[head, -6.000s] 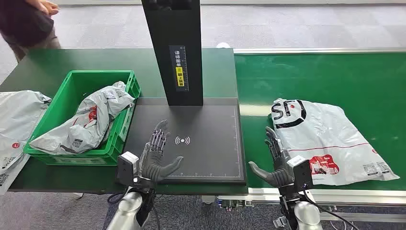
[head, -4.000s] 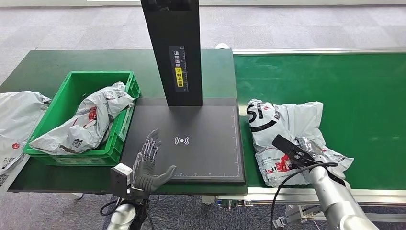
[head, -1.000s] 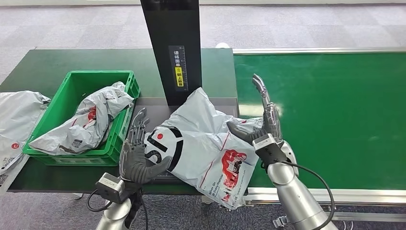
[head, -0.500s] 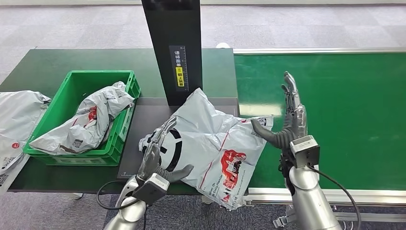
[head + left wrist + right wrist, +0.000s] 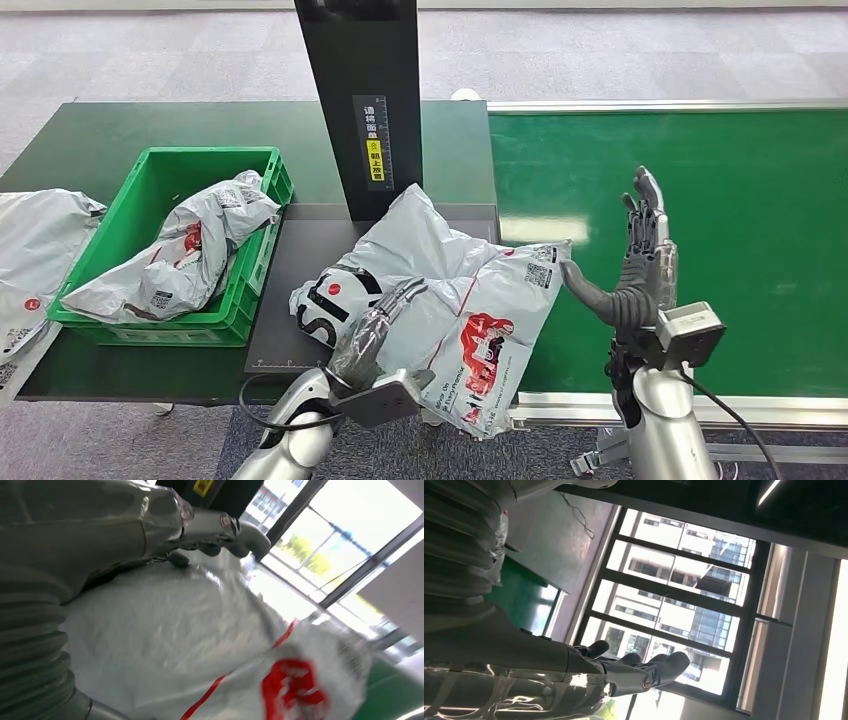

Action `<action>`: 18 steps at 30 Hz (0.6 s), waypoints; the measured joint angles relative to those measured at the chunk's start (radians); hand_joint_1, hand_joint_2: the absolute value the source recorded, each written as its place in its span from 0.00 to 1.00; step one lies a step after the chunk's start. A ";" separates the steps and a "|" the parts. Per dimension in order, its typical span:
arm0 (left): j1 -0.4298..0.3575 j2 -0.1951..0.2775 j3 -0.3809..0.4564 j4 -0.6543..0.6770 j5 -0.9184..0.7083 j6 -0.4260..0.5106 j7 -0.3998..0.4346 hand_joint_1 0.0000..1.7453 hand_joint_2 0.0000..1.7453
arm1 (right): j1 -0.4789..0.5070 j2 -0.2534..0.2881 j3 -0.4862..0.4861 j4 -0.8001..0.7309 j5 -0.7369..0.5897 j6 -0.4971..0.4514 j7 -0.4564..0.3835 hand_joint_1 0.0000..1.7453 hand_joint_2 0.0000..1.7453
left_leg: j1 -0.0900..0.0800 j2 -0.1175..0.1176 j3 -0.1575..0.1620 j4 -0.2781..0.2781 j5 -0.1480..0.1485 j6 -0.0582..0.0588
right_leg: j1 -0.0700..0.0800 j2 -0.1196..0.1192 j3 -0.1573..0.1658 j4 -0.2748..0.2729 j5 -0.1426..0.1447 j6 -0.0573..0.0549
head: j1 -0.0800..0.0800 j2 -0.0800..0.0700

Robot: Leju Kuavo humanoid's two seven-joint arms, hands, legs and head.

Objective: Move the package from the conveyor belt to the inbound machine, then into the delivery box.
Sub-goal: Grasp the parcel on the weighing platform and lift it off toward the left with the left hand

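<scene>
Package point(image 5: 440, 300) sprawls across the black scanner plate point(image 5: 300, 262), overhanging its front edge; left hand point(image 5: 380, 325) sweeps in over it, while right hand point(image 5: 640, 265) stands released, fingers spread.

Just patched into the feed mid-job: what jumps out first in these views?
A big grey package sprawls over the black inbound machine plate, its near edge hanging off the front. The left hand is moving over it; the right hand stands open and upright over the conveyor belt. The green delivery box already holds another bag.
</scene>
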 joint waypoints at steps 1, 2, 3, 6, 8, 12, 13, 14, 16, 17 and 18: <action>-0.010 0.000 -0.007 0.035 -0.034 0.012 0.047 0.00 1.00 | 0.017 0.004 -0.019 -0.013 0.002 0.014 0.000 0.00 1.00 | 0.000 0.000 0.000 0.000 0.000 0.000 | 0.000 0.000 0.000 0.000 0.000 0.000 | 0.000 0.000; -0.019 -0.001 -0.012 0.070 -0.066 0.026 0.096 0.00 1.00 | 0.033 0.008 -0.037 -0.025 0.006 0.024 0.000 0.00 1.00 | 0.000 0.000 0.000 0.000 0.000 0.000 | 0.000 0.000 0.000 0.000 0.000 0.000 | 0.000 0.000; -0.029 -0.002 -0.015 0.104 -0.094 0.039 0.143 0.00 1.00 | 0.047 0.013 -0.054 -0.035 0.012 0.032 0.000 0.00 1.00 | 0.000 0.000 0.000 0.000 0.000 0.000 | 0.000 0.000 0.000 0.000 0.000 0.000 | 0.000 0.000; -0.058 -0.008 -0.018 0.181 -0.146 0.067 0.238 0.00 1.00 | 0.083 0.026 -0.093 -0.055 0.029 0.043 0.000 0.00 1.00 | 0.000 0.000 0.001 0.000 -0.001 0.000 | 0.000 0.000 0.001 0.000 0.000 0.000 | 0.000 0.000; -0.075 -0.014 -0.018 0.213 -0.167 0.070 0.274 0.00 1.00 | 0.103 0.035 -0.109 -0.061 0.034 0.044 0.000 0.00 1.00 | 0.000 0.000 0.003 -0.001 -0.002 0.000 | 0.000 0.000 0.004 0.000 -0.001 0.000 | 0.000 0.000; -0.104 -0.027 -0.018 0.254 -0.226 0.057 0.340 0.00 1.00 | 0.125 0.056 -0.133 -0.064 0.054 0.047 0.000 0.00 1.00 | 0.000 0.000 0.011 -0.002 -0.008 0.000 | 0.000 -0.001 0.014 -0.001 -0.005 0.001 | 0.000 0.000; -0.109 -0.030 -0.017 0.262 -0.236 0.051 0.351 0.22 1.00 | 0.127 0.062 -0.138 -0.063 0.058 0.050 0.000 0.00 1.00 | 0.000 0.000 0.014 -0.003 -0.009 -0.001 | 0.000 -0.001 0.016 -0.001 -0.006 0.002 | 0.000 0.000; -0.114 -0.033 -0.015 0.270 -0.243 0.043 0.359 0.47 1.00 | 0.129 0.067 -0.142 -0.063 0.061 0.055 0.000 0.00 1.00 | 0.000 0.000 0.016 -0.003 -0.010 -0.002 | 0.000 -0.001 0.019 -0.001 -0.007 0.003 | 0.000 0.000; -0.119 -0.037 -0.007 0.282 -0.245 0.026 0.362 0.97 1.00 | 0.132 0.078 -0.151 -0.061 0.066 0.065 0.000 0.00 1.00 | 0.000 0.000 0.020 -0.003 -0.010 -0.001 | 0.000 -0.001 0.022 -0.001 -0.008 0.005 | 0.000 0.000; -0.120 -0.039 -0.001 0.286 -0.245 0.022 0.360 1.00 1.00 | 0.132 0.082 -0.155 -0.061 0.068 0.067 0.000 0.00 1.00 | 0.000 0.000 0.021 -0.003 -0.010 -0.001 | 0.000 -0.001 0.023 -0.001 -0.008 0.004 | 0.000 0.000; -0.119 -0.041 0.006 0.289 -0.245 0.021 0.356 1.00 1.00 | 0.133 0.086 -0.159 -0.062 0.070 0.068 0.000 0.00 1.00 | 0.000 0.000 0.021 -0.003 -0.009 -0.001 | 0.000 -0.001 0.024 -0.001 -0.007 0.004 | 0.000 0.000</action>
